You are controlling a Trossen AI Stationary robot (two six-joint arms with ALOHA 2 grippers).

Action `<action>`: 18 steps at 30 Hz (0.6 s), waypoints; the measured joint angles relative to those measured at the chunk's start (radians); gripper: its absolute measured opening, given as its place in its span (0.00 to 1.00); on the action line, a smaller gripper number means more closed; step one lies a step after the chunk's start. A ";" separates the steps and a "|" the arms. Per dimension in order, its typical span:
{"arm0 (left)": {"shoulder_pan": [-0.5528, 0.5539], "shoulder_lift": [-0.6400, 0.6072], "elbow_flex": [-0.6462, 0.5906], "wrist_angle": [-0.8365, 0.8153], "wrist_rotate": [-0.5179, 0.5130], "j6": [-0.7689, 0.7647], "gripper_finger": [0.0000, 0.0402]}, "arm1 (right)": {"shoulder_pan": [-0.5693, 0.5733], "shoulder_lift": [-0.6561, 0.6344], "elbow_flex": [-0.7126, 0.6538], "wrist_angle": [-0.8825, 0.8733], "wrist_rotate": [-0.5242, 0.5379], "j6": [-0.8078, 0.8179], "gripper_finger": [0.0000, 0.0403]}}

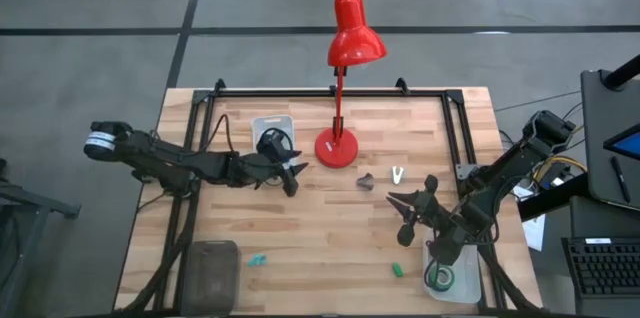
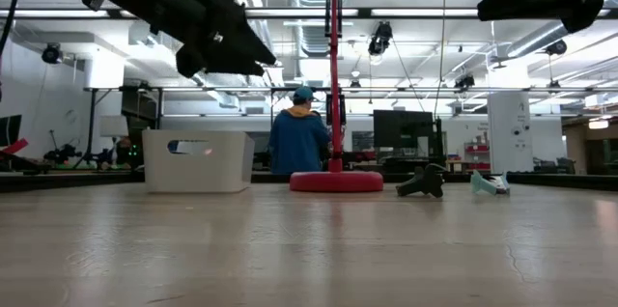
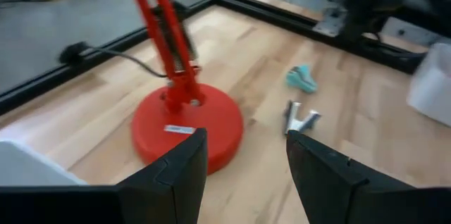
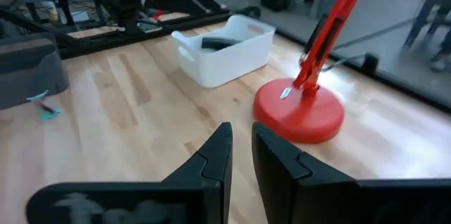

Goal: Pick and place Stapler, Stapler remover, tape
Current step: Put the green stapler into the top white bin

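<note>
Between my left gripper's (image 3: 243,171) wide-parted fingers, the red lamp base (image 3: 187,127) sits just ahead; the stapler (image 4: 220,41) lies behind it in the white bin (image 4: 229,58). My right gripper (image 4: 239,155), fingers narrowly parted, hovers well apart from that bin.

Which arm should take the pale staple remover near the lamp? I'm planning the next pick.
Probably the right: its pincer hangs close to the pale staple remover. The left pincer, though open and facing it, sits farther off, on the other side of the lamp base.
</note>
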 joint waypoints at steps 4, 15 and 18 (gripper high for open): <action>-0.003 0.000 -0.001 0.039 0.036 0.004 0.49 | -0.008 0.000 0.018 0.009 -0.150 0.006 0.13; -0.019 0.000 -0.002 0.078 0.037 0.025 0.49 | -0.056 0.033 0.136 0.013 -0.709 0.034 0.13; -0.019 0.000 -0.002 0.078 0.037 0.024 0.49 | -0.056 0.061 0.135 0.013 -0.808 0.130 0.13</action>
